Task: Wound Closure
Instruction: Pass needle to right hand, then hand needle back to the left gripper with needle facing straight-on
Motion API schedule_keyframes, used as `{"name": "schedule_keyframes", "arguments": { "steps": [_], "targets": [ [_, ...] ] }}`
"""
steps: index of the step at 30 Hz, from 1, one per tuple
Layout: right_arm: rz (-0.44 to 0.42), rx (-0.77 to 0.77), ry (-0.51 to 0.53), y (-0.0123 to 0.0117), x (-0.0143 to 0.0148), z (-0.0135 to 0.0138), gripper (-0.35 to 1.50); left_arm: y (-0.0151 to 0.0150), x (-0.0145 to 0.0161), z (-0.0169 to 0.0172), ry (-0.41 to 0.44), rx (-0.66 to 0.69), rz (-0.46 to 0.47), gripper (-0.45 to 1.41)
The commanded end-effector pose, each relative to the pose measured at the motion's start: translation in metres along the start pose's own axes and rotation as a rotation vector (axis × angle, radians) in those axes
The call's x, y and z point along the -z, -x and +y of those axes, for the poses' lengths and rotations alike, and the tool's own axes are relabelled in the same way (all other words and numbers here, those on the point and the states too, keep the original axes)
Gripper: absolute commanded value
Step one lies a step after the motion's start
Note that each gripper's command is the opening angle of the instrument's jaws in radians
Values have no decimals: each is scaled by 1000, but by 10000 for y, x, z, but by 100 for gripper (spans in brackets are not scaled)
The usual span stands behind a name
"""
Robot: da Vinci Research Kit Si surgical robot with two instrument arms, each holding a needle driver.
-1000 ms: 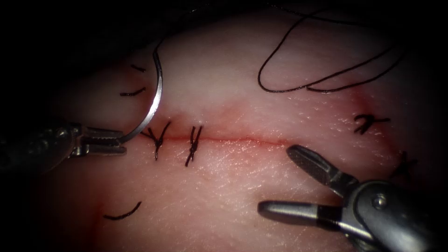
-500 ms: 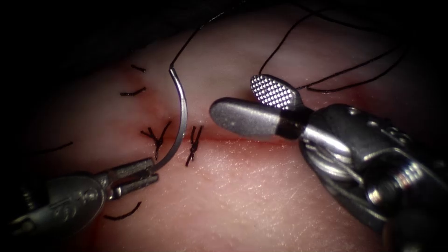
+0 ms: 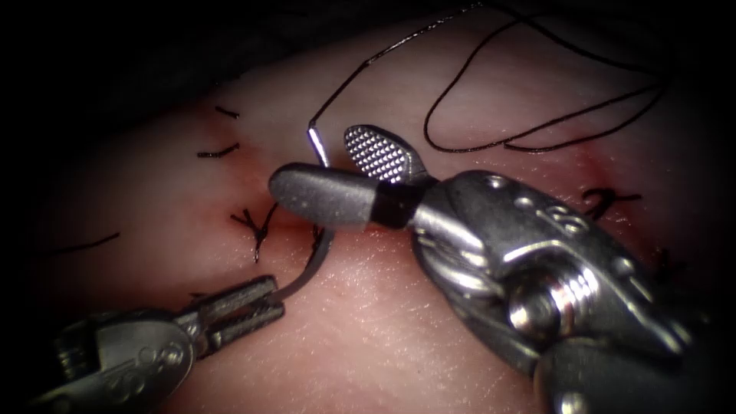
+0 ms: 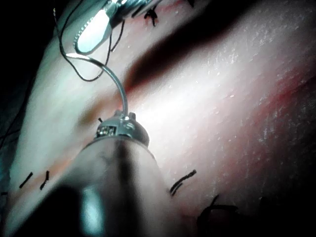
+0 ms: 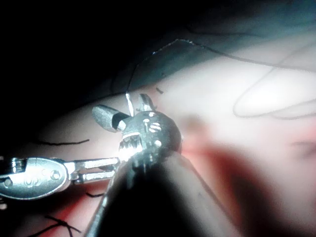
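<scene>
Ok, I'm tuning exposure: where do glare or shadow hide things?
Endoscope view: edges fall dark; glare on the open, empty right gripper, astride the needle. The left gripper, shut on the needle near its tip, is dim; needle out of the tissue. Left wrist view: dark shadow crosses the tissue.

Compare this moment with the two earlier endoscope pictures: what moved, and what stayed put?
The right tool came in from the lower right and up to the left, its open jaws now around the needle near its thread end. The left tool, shut on the needle near its tip, shifted down and right, carrying it over the cut. Needle free of tissue. The earlier stitches are unchanged; the needle's thread has shifted.
</scene>
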Motion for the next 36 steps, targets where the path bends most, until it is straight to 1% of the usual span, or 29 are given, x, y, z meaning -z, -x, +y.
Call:
{"name": "schedule_keyframes", "arguments": {
  "steps": [1, 2, 3, 4, 5, 7, 8, 9, 10, 11, 12, 13, 15, 16, 17, 18, 20, 21, 22, 23, 25, 27, 28, 29, 30, 31, 32, 35, 36],
  "targets": [
    [-3, 10, 0, -3, -15, -7, 140, -4, -7, -6, -5, -2, 3, -45],
    [-7, 24, 2, -2, -15, -6, 131, -5, -6, -5, -6, -7, 0, -45],
    [-13, 42, 4, -2, -14, -5, 114, -6, -6, -5, -5, -13, 2, -45],
    [-19, 79, 6, -2, -12, -4, 20, -7, -5, -4, -8, -17, 1, -45],
    [-20, 106, 8, -4, -10, -4, -35, -7, -5, -4, -9, -33, 2, -45],
    [-11, 142, 7, -10, -8, -4, -35, -7, -5, -4, -12, -33, -2, -45],
    [-6, 152, 6, -12, -8, -4, -35, -8, -5, -4, -14, -31, 0, -42],
    [-7, 162, 6, -14, -8, -4, -35, -8, -5, -4, -19, -28, 2, -25],
    [6, 200, 5, -18, -7, -3, -35, -10, -5, -3, -16, -26, 12, 5],
    [12, 223, 4, -19, -6, -2, -35, -11, -5, -2, -10, -26, 21, 22],
    [17, 239, 3, -21, -5, -1, -35, -12, -4, -1, -1, 9, 36, 39],
    [19, 269, 2, -22, -4, 1, -35, -15, -1, -2, 23, 74, 68, 62],
    [17, 336, -12, -24, -2, 5, -35, -21, 3, -4, 60, 105, 107, 81],
    [14, 405, -47, -24, 0, 9, -35, -29, 8, -9, 117, 145, 134, 93],
    [14, 486, -87, -25, 4, 13, -35, -37, 12, -14, 193, 171, 127, 93],
    [14, 512, -107, -25, 6, 14, -35, -43, 13, -19, 246, 183, 113, 94],
    [16, 575, -142, -26, 10, 17, -35, -51, 13, -26, 321, 181, 93, 98],
    [21, 630, -167, -27, 13, 18, -35, -58, 11, -33, 377, 188, 63, 98],
    [24, 660, -186, -27, 14, 19, -35, -61, 10, -36, 402, 190, 47, 98],
    [29, 697, -212, -28, 15, 19, -35, -65, 4, -43, 479, 213, 27, 98],
    [38, 750, -240, -30, 15, 19, -35, -68, -4, -50, 543, 260, 22, 98],
    [51, 809, -270, -31, 15, 18, -35, -69, -14, -57, 580, 291, 36, 96],
    [62, 856, -297, -32, 16, 18, -35, -67, -24, -65, 607, 313, 35, 94],
    [66, 879, -313, -33, 16, 18, -35, -66, -29, -68, 622, 314, 30, 93],
    [91, 922, -342, -36, 18, 17, -35, -63, -39, -73, 656, 329, 9, 93],
    [102, 937, -351, -37, 18, 16, -35, -62, -44, -73, 673, 339, -1, 93],
    [126, 955, -371, -39, 19, 15, -35, -60, -53, -74, 737, 378, 0, 93],
    [149, 991, -393, -41, 20, 13, -35, -59, -61, -73, 883, 433, 35, 93],
    [157, 1001, -399, -42, 20, 13, -35, -59, -63, -74, 913, 437, 35, 93]
  ]
}}
